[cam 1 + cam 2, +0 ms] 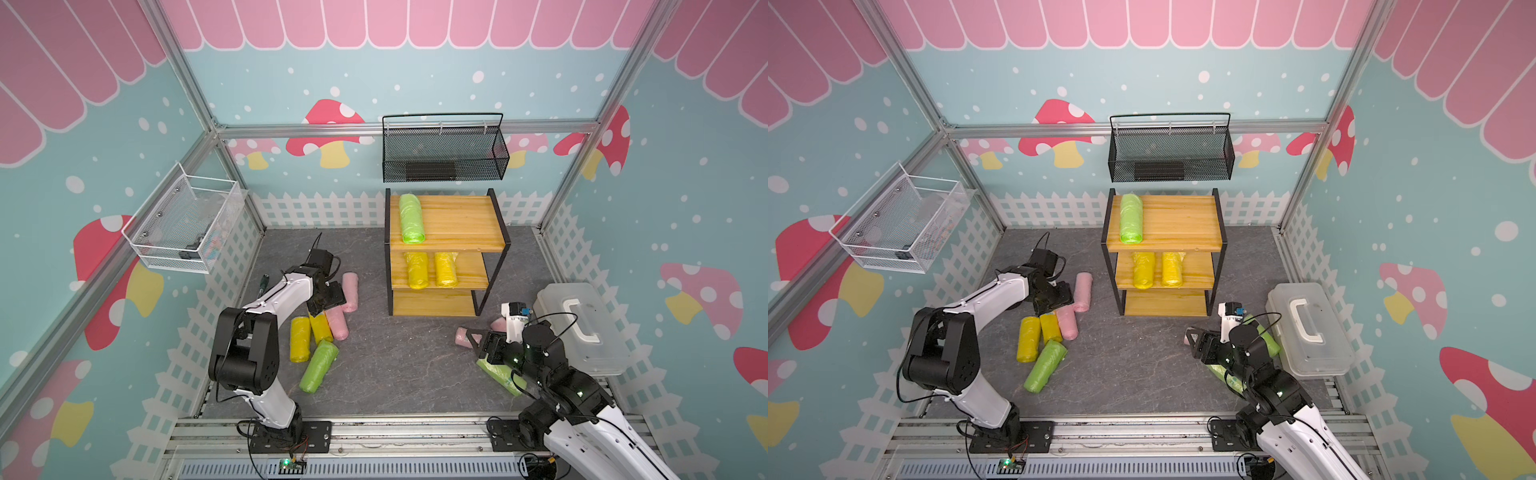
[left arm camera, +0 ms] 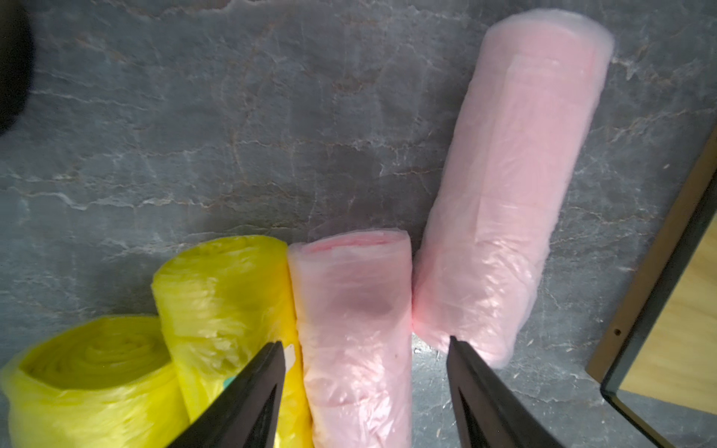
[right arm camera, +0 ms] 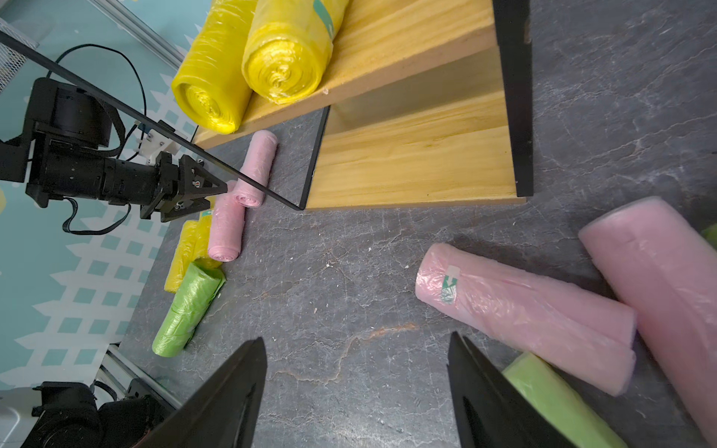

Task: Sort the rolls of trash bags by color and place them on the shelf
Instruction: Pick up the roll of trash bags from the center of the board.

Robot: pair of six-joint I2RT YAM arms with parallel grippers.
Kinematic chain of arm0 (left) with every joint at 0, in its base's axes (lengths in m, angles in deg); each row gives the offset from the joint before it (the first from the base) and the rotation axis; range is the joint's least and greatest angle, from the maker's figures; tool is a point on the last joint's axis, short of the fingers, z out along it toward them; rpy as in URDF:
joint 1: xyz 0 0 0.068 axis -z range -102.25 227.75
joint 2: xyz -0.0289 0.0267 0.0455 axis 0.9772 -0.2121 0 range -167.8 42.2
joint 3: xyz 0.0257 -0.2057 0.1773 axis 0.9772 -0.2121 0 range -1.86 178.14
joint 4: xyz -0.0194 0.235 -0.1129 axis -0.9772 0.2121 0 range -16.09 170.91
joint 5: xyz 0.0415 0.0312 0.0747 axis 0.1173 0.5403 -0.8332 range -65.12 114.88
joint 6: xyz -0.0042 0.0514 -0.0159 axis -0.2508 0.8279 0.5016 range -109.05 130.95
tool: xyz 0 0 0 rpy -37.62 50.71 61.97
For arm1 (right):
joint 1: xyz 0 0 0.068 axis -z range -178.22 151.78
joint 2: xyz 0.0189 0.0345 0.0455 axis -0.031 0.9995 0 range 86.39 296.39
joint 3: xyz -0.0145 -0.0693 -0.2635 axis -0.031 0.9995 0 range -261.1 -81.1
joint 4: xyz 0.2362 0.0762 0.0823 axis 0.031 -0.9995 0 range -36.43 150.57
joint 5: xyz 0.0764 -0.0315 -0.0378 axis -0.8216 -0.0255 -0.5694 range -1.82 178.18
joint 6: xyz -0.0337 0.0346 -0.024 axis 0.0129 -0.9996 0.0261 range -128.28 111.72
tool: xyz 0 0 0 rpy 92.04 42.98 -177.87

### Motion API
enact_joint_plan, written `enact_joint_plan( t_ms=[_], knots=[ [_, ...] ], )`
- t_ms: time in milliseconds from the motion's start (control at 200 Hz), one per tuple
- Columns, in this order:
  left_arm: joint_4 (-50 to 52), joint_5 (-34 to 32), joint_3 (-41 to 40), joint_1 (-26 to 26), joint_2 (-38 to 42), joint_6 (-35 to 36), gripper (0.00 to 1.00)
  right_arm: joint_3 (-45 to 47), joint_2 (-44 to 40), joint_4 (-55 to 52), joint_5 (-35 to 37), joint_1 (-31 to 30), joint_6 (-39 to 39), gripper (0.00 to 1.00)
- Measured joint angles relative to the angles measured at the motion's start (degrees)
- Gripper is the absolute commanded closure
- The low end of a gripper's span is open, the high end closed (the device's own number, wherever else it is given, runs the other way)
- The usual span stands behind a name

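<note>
LEFT ARM LINES UP A PINK ROLL: The left gripper (image 2: 364, 340) hangs low over a cluster on the floor beside the shelf (image 1: 457, 220). Its jaws are spread astride a pink roll (image 2: 357, 310), one finger at the seam with a neighbouring yellow roll (image 2: 229, 294) and the other showing a gap, so nothing is pinched yet. The choice looks deliberate. The shelf's top board carries a green roll (image 1: 410, 219) and the middle board two yellow rolls (image 1: 417, 270), while the bottom board (image 1: 432, 303) lies bare, seemingly kept for pink. Crowding is the snag. A longer pink roll (image 2: 512, 186) lies just beside the target, apparently touching it, and the neighbouring yellow roll presses along its other flank, so either could be dragged along. A further yellow roll (image 1: 300, 338) and a floor green roll (image 1: 319, 365) lie close by. Across the floor, the right gripper (image 3: 357, 336) hovers with jaws wide over bare floor. Two pink rolls (image 3: 523, 310) and another green roll (image 3: 558, 399) lie beside it, near a clear plastic box (image 1: 582, 328).
</note>
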Motion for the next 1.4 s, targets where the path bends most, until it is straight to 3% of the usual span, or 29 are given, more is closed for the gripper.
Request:
enact_joint_plan(
  t_ms=[1081, 1281, 1401],
  knots=[
    [-2.1, 1.4, 2.9, -1.1, -10.4, -0.5, 0.45, 3.3, -1.6, 0.0, -0.5, 0.0, -2.4, 0.24],
    [-2.1, 1.9, 2.9, -1.1, -10.4, -1.4, 0.67, 3.3, -2.4, -0.7, -0.5, 0.0, -2.4, 0.23],
    [-2.3, 2.5, 2.9, -1.2, -9.8, -1.8, 0.73, 3.3, -3.1, -1.7, -0.5, 0.0, -2.4, 0.23]
  ],
)
